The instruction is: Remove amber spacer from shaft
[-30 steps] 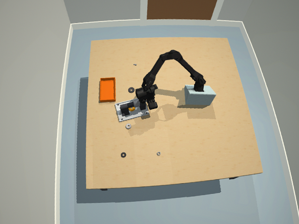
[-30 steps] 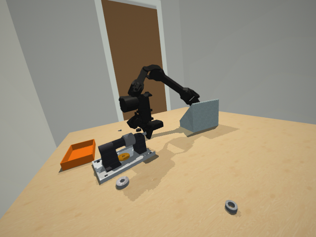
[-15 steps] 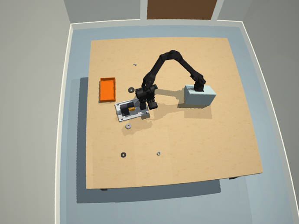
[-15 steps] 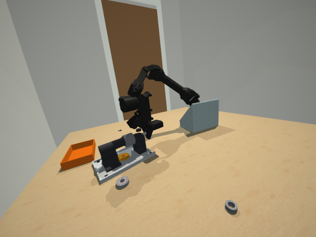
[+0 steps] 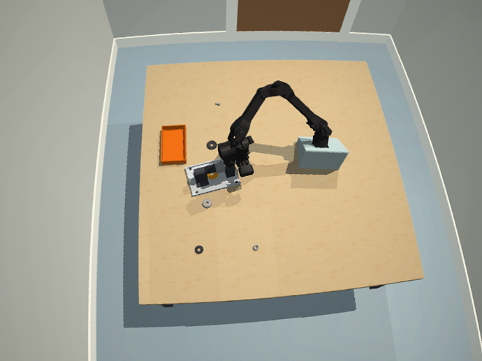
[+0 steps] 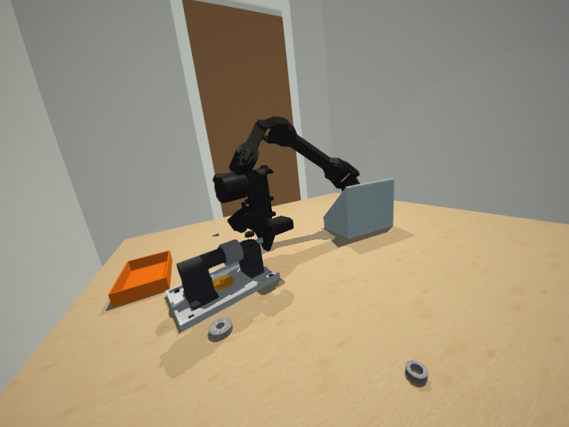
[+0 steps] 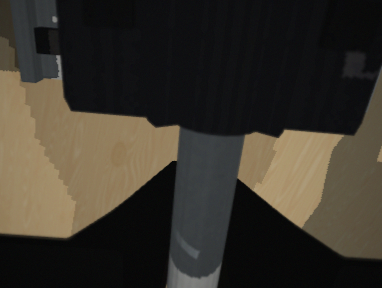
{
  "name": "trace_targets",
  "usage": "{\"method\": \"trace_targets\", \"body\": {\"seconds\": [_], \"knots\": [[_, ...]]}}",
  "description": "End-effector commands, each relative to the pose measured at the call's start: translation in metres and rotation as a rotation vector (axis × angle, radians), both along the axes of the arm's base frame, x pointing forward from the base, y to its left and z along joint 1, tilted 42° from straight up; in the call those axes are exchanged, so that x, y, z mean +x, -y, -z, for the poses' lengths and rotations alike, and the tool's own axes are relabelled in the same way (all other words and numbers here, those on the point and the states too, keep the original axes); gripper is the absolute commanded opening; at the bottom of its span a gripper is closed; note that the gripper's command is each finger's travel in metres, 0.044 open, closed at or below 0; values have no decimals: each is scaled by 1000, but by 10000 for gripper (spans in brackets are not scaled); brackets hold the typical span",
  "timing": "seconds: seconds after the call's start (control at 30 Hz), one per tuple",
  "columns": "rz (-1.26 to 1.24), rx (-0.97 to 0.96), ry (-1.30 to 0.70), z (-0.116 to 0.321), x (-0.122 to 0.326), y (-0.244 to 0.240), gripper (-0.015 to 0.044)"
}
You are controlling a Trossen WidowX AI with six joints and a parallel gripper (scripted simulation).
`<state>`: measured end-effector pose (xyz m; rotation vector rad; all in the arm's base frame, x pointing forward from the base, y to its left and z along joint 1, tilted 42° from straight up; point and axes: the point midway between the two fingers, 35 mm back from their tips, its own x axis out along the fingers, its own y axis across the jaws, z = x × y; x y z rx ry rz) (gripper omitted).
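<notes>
The amber spacer (image 5: pixel 215 176) (image 6: pixel 228 282) lies flat on the light base plate (image 5: pixel 209 190) (image 6: pixel 229 299), between the big dark housing block (image 5: pixel 200 178) (image 6: pixel 197 284) and the smaller dark support block (image 6: pixel 251 259) (image 7: pixel 215 65). A grey spacer (image 6: pixel 232 251) sits up in line beside the support block. A dark cylindrical section joins it to the housing block. The grey shaft (image 6: pixel 260 240) (image 7: pixel 206 210) sticks out of the support block's outer side. My gripper (image 6: pixel 266 241) (image 7: pixel 195 174) is shut on this protruding shaft. The shaft's far end is hidden.
An orange tray (image 5: pixel 173 145) (image 6: pixel 143 275) stands beyond the plate. A light ring (image 5: pixel 204 205) (image 6: pixel 213 332) lies close to the plate's near edge. A dark ring (image 5: pixel 208 145) lies on its other side. A blue-grey wedge block (image 5: pixel 320 160) (image 6: pixel 369 209) stands at the arm's base.
</notes>
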<state>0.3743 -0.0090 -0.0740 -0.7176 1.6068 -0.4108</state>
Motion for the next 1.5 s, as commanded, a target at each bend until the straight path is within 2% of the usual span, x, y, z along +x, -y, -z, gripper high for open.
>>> {"method": "trace_targets", "body": {"seconds": [0.0,1.47], "knots": [[-2,1,3,0,2,0,0],[-2,1,3,0,7,-1,0]]}}
